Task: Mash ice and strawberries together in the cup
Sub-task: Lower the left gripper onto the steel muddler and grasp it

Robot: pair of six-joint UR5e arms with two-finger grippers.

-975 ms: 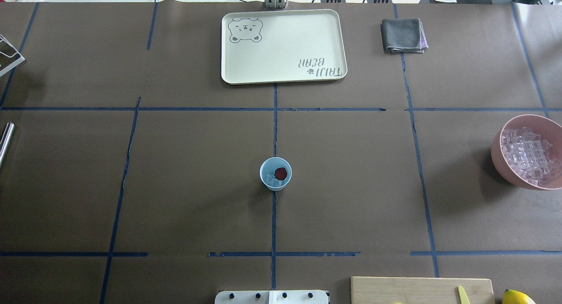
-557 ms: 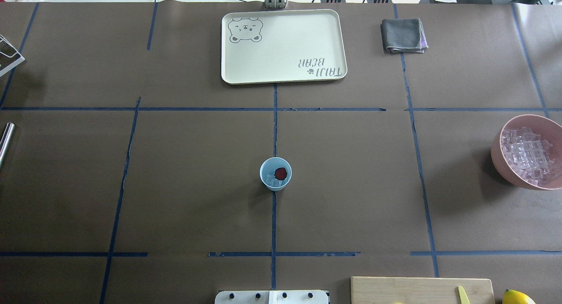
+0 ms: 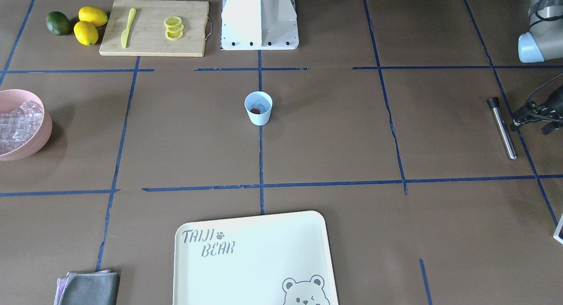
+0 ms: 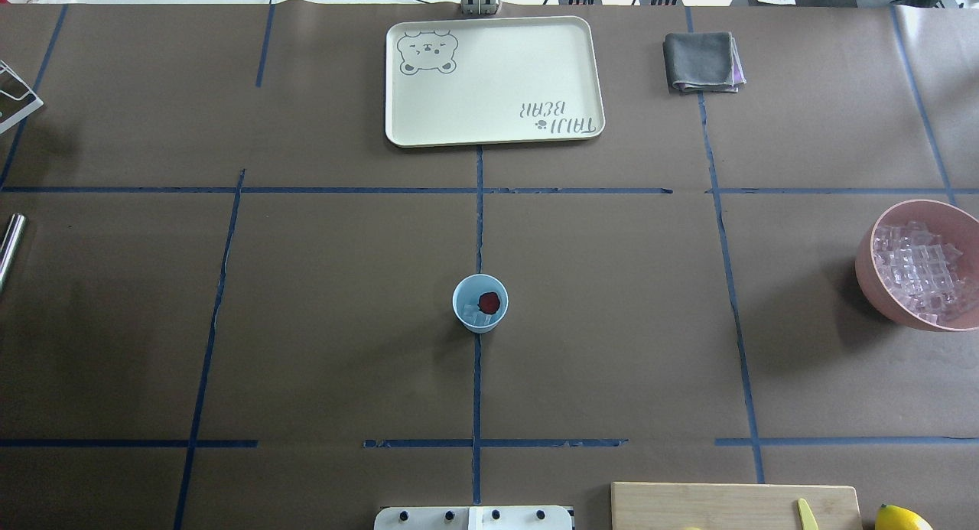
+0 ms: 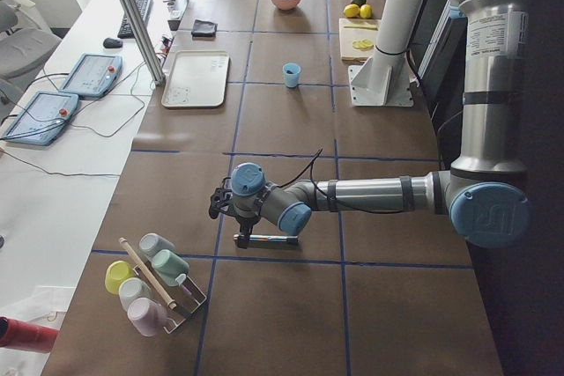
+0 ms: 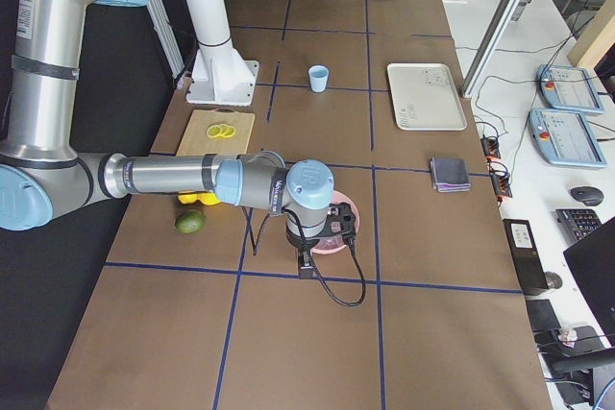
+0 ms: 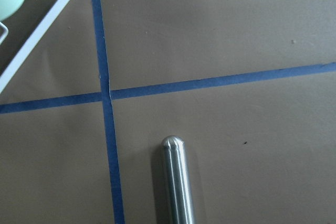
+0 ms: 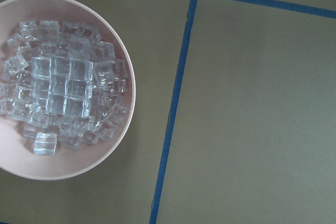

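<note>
While both arms reach low toward opposite ends of the table, the left gripper [image 5: 241, 233] is spread wide open; it hangs over the metal rod [image 7: 177, 182], which lies flat at 9 o'clock from the cup [image 4: 460, 294] in the overhead view. The right gripper [image 6: 306, 264] is likewise spread wide open; it hangs near the pink bowl [image 8: 131, 85], heaped with loose cubes [image 8: 63, 82], at 3 o'clock. Neither gripper touches the cup, which stands upright at table centre on a blue tape line [image 4: 477, 385]. Inside it, the strawberry [image 4: 489, 301] lies toward 2 o'clock and the ice [image 4: 473, 313] toward 7 o'clock. At 12 o'clock lies the cream tray [image 4: 505, 71].
</note>
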